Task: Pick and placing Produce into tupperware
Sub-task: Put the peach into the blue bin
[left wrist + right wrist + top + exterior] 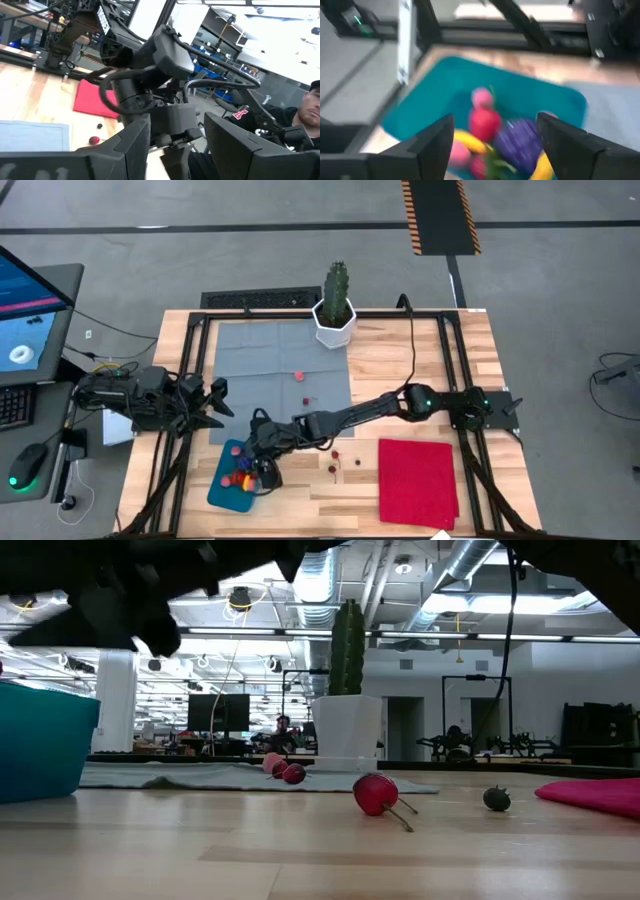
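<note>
One teal tupperware [228, 488] sits at the table's near left edge, holding roughly six pieces, blurred in the right wrist view: a purple grape bunch [517, 139], a red piece [484, 123], pink and yellow ones. The right gripper [262, 465] hovers directly over it, fingers apart and empty. Five pieces lie loose: two on the grey mat [250, 345], three on bare wood beside the red cloth [418, 481]. The left gripper [215, 406] waits open at the left edge; a cactus [336, 292] stands behind.
</note>
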Controlling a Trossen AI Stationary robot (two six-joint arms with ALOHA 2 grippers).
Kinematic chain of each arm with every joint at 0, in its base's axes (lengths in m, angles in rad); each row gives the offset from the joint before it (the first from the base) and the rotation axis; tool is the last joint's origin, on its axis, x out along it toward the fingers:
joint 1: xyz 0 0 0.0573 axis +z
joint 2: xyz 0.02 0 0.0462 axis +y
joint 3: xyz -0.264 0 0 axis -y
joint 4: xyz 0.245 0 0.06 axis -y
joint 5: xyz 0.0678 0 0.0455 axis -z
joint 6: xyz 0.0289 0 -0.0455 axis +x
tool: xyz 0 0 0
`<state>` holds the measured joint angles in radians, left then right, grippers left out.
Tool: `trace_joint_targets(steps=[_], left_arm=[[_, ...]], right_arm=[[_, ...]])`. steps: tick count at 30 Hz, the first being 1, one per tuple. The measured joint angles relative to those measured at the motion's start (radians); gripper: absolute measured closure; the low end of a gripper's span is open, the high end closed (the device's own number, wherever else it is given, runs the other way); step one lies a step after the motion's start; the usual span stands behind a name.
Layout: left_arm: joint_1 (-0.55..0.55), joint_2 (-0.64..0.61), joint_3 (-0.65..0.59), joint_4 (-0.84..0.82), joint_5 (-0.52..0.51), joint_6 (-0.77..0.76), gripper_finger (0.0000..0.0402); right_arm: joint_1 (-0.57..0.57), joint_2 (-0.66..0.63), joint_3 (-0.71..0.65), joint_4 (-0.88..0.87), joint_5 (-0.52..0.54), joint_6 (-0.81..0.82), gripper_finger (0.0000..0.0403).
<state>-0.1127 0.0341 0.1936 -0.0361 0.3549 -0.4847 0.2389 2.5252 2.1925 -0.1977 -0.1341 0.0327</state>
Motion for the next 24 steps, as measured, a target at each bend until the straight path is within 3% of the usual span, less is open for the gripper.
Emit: trace_joint_targets(steps=[5,13,24], left_arm=[[0.000,0.000,0.000,0.000,0.000,0.000,0.0225],[0.000,0.000,0.000,0.000,-0.017,0.028,0.0225],[0.000,0.000,0.000,-0.004,-0.074,0.053,0.0225]], right_arm=[[-0.032,-0.033,-0.003,-0.111,0.010,-0.018,0.0085],[-0.039,-0.195,-0.002,-0.304,0.005,-0.076,0.0085],[-0.022,-0.510,-0.043,-0.497,0.004,-0.122,0.0085]])
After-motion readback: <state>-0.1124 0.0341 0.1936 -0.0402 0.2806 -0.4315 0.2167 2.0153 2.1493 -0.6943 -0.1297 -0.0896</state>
